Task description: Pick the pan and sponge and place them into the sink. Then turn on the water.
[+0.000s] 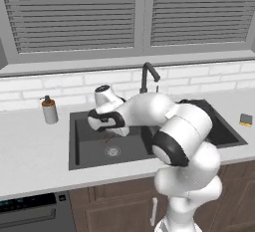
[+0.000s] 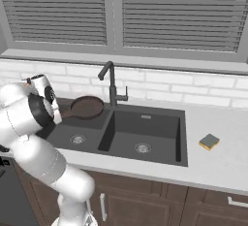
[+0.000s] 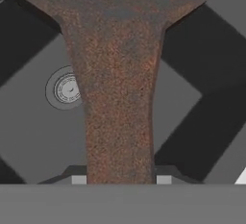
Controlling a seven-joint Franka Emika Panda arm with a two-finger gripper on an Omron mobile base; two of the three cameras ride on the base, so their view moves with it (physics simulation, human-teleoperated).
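My gripper is shut on the long brown handle of the pan, with one finger on each side. The dark-brown pan hangs above the back of the sink's left basin, handle towards my hand. From the left base view the gripper sits low over that basin and my arm hides the pan bowl. The dark-grey double sink lies below, with its left drain under the handle. The yellow sponge with a dark top lies on the counter right of the sink. No water falls from the faucet.
A soap dispenser stands on the counter left of the sink. The gooseneck faucet rises behind the divider, close to the pan. A white tiled wall and a window with blinds close off the back.
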